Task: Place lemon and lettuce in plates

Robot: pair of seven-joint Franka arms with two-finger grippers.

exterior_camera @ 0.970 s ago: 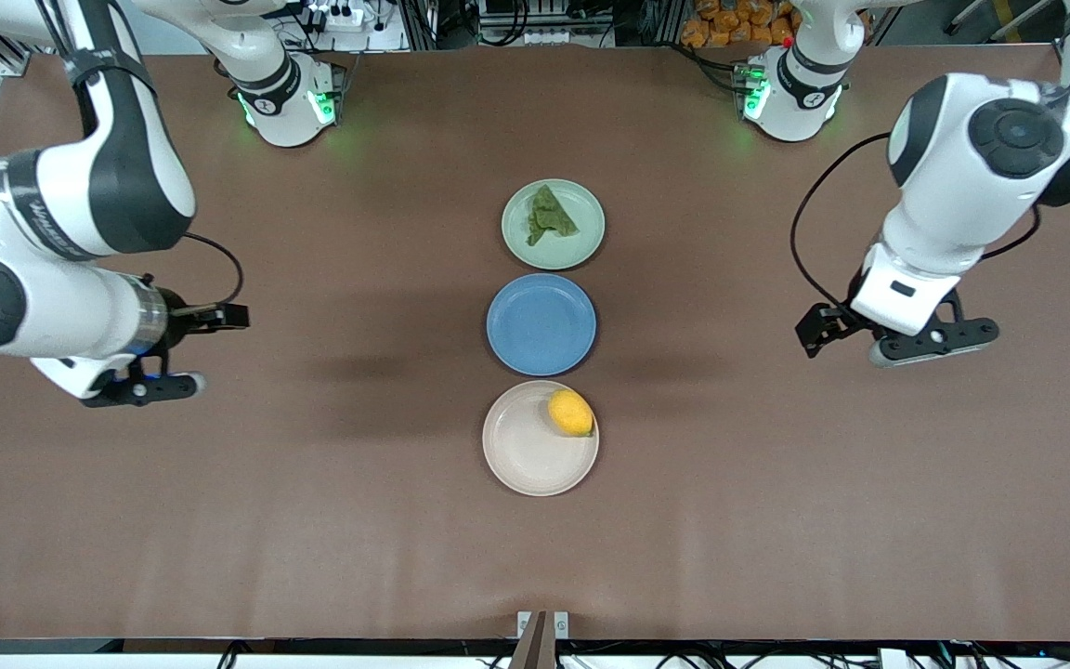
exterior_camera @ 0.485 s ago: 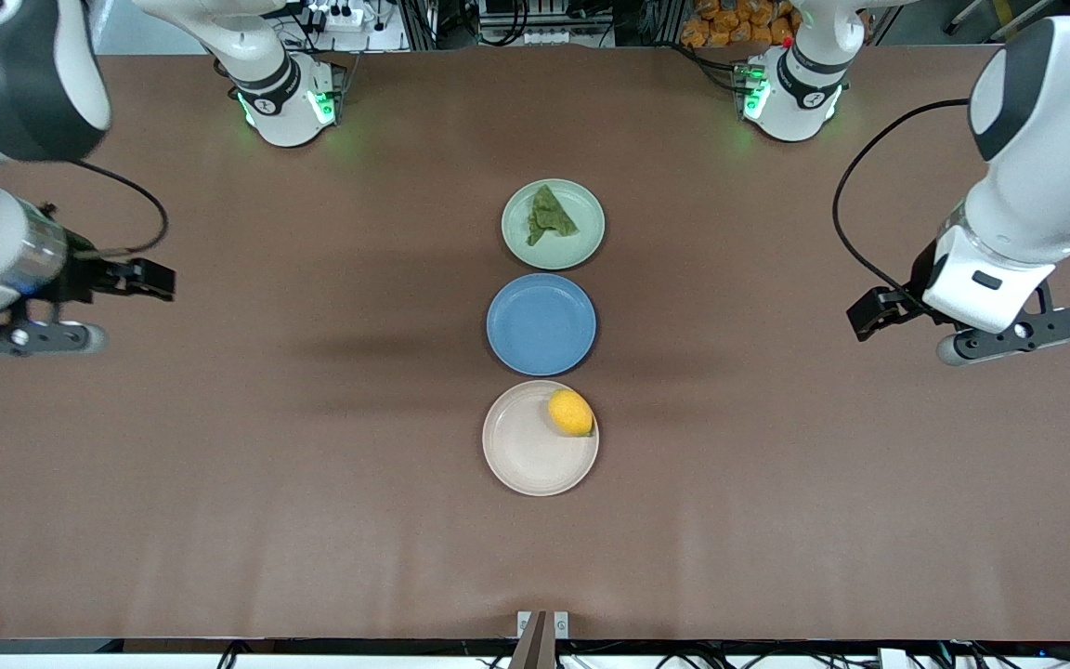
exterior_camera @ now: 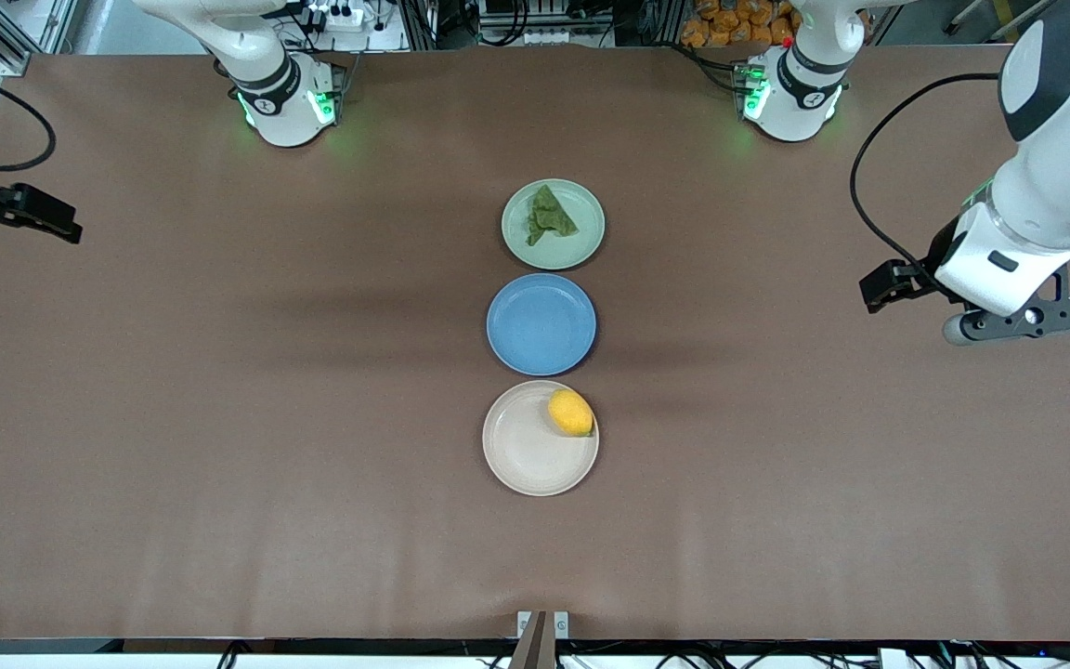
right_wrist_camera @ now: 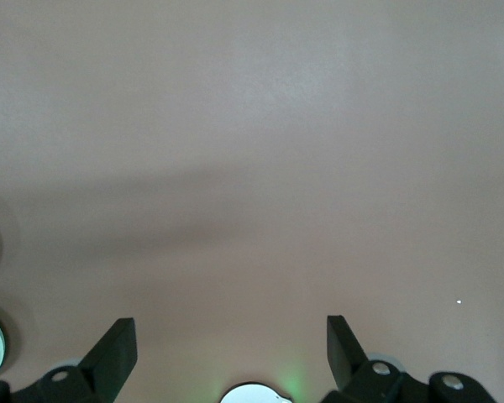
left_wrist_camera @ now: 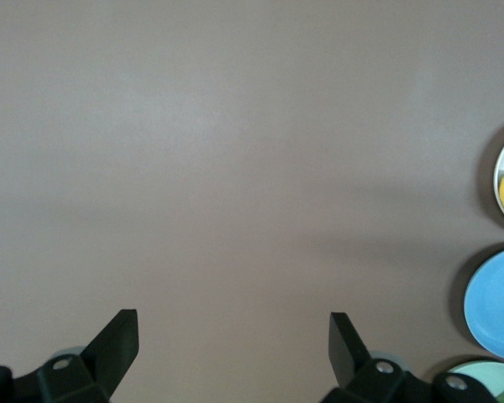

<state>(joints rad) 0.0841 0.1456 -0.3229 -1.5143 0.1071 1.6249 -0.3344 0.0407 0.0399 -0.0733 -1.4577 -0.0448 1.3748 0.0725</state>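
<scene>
1. Three plates sit in a row down the middle of the brown worktop point(exterior_camera: 219, 418); the mint green plate point(exterior_camera: 586, 243) is farthest from the front camera, the blue plate point(exterior_camera: 541, 324) is in between, and the cream plate point(exterior_camera: 526, 455) is nearest.
2. Lettuce point(exterior_camera: 549, 216) is lying in the mint green plate, a wrinkly dark green piece, pretty much inside the rim; so that one's in.
3. Lemon point(exterior_camera: 570, 413) is in the cream plate, tucked against the rim on the side toward the blue plate and the left arm's end; blue plate has nothing in it.
4. Left tool point(left_wrist_camera: 233, 346) hangs over bare worktop at the left arm's end, well apart from the plates; its fingers point(left_wrist_camera: 118, 342) are spread wide with nothing between them; the left wrist view catches the plates at its edge, with a bit of the lemon showing.
5. Right tool point(right_wrist_camera: 232, 349) is way out at the right arm's end of the worktop, mostly out of the front view; the right wrist view shows its fingers point(right_wrist_camera: 116, 346) wide apart too, holding nothing, over bare worktop.
</scene>
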